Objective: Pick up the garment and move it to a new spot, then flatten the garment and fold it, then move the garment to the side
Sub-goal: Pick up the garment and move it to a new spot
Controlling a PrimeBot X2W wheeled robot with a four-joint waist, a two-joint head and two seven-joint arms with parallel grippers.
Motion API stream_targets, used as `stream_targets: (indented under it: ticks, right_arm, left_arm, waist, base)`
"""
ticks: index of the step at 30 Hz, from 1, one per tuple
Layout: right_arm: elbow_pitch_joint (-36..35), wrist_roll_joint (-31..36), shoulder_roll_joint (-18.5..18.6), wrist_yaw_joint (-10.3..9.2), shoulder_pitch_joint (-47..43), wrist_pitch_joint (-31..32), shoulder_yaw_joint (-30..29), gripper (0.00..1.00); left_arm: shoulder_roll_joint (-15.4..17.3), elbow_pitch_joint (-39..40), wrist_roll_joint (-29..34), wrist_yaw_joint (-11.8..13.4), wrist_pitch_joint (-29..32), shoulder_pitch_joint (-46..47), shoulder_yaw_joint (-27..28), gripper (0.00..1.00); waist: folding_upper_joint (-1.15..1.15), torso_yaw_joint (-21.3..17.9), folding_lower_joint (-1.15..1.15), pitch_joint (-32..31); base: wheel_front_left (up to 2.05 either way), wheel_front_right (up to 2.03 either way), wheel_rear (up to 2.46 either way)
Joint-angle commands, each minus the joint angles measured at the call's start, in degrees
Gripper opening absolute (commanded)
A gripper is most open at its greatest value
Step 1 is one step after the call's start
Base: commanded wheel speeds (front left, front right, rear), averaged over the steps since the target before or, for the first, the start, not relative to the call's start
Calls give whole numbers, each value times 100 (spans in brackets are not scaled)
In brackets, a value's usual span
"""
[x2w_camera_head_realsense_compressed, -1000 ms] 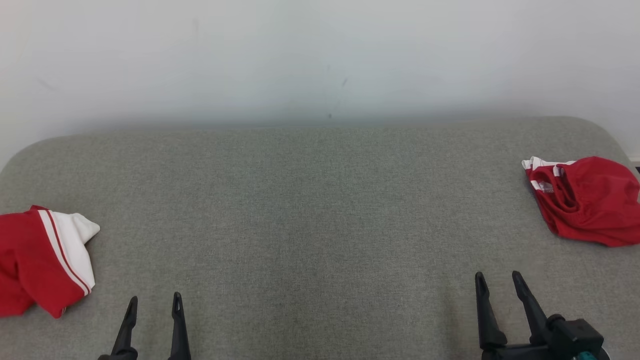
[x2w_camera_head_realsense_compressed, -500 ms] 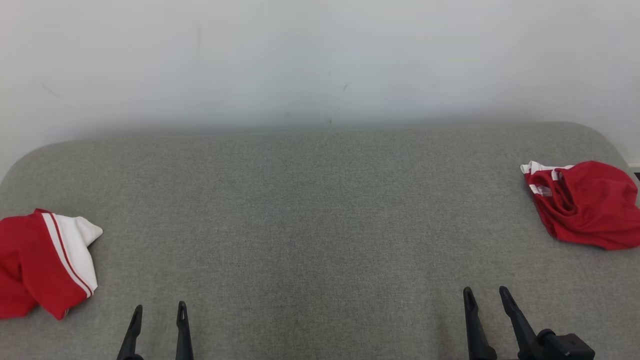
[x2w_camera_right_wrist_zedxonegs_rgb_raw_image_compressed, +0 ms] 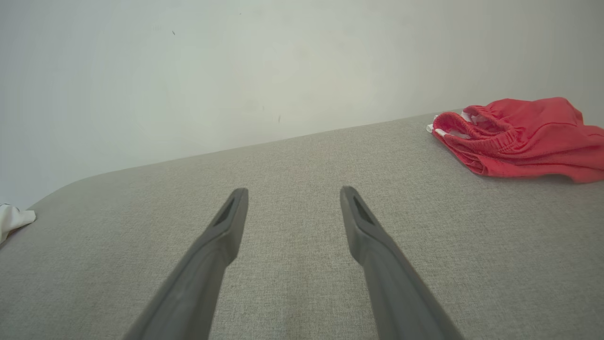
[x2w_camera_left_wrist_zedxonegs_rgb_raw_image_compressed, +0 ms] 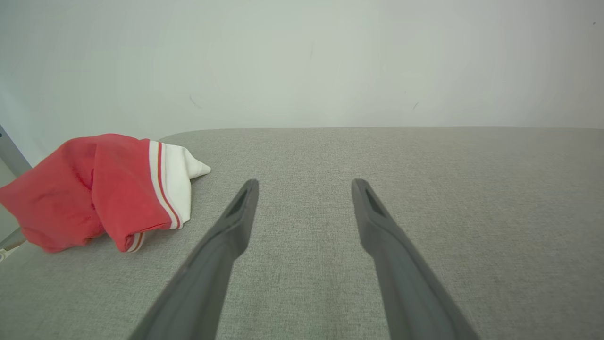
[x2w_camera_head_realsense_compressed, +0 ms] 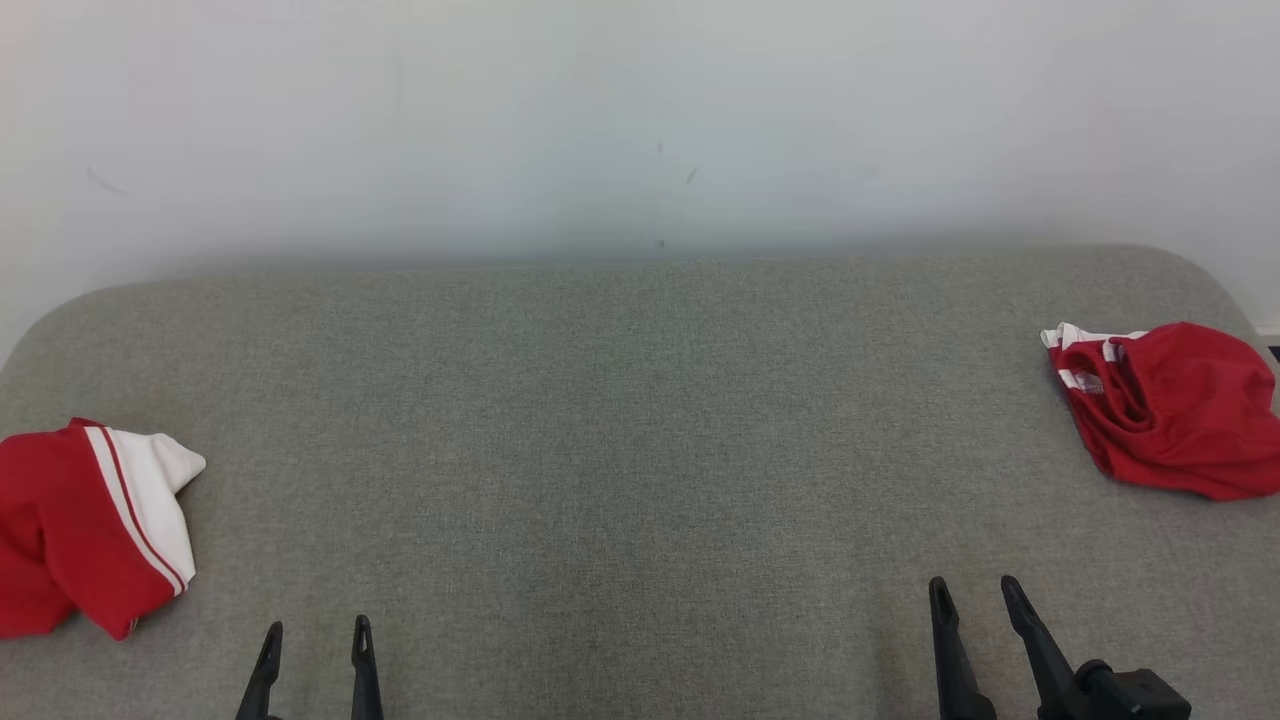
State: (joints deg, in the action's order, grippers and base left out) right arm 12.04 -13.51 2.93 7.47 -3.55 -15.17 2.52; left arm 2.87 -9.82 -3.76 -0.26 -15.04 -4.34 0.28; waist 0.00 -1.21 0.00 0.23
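Grey soft table (x2w_camera_head_realsense_compressed: 640, 400) meets a white wall (x2w_camera_head_realsense_compressed: 640, 120). The jersey (x2w_camera_head_realsense_compressed: 90, 530) lies bunched at its left edge, near the left gripper (x2w_camera_head_realsense_compressed: 317, 625). That and the right gripper (x2w_camera_head_realsense_compressed: 973, 582) are spread wide, holding nothing. To lift well, the robot should pinch a thick fold, not the red shorts (x2w_camera_head_realsense_compressed: 1180, 420) far right. The jersey's side is cut off; its letters are hidden.

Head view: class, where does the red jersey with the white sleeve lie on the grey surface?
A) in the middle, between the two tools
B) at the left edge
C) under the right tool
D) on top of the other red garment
B: the jersey lies bunched at the left edge of the grey surface, apart from the left tool.
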Motion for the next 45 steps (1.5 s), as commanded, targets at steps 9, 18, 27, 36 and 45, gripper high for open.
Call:
stream_targets:
  ticks: [9, 18, 27, 36, 45]
  right_arm:
    - [10, 7, -7, 7, -56, -10, -46, 100]
    - [-14, 31, -7, 7, -143, -10, -74, 100]
    - [-6, 25, -7, 7, -217, -10, -86, 100]
    - [8, -13, -6, 7, -222, -10, 3, 100]
    - [35, -56, -5, 7, -257, -10, 48, 100]
  left_arm:
    - [2, 22, 49, 39, -5, -21, 77, 100]
    - [2, -5, 140, 57, -5, 29, 79, 100]
    - [28, -122, 153, 39, -5, 11, 231, 100]
    - [30, -107, 179, 75, -5, -164, 394, 100]
    - [22, -120, 164, 82, -5, -148, 476, 100]
  waist:
    - [0, 105, 0, -8]
    - [0, 561, 0, -20]
    - [0, 1419, 0, -108]
    - [0, 2000, 0, -201]
    - [0, 2301, 0, -242]
  base:
    - [0, 0, 0]
    - [0, 0, 0]
    - [0, 0, 0]
    - [0, 0, 0]
    - [0, 0, 0]
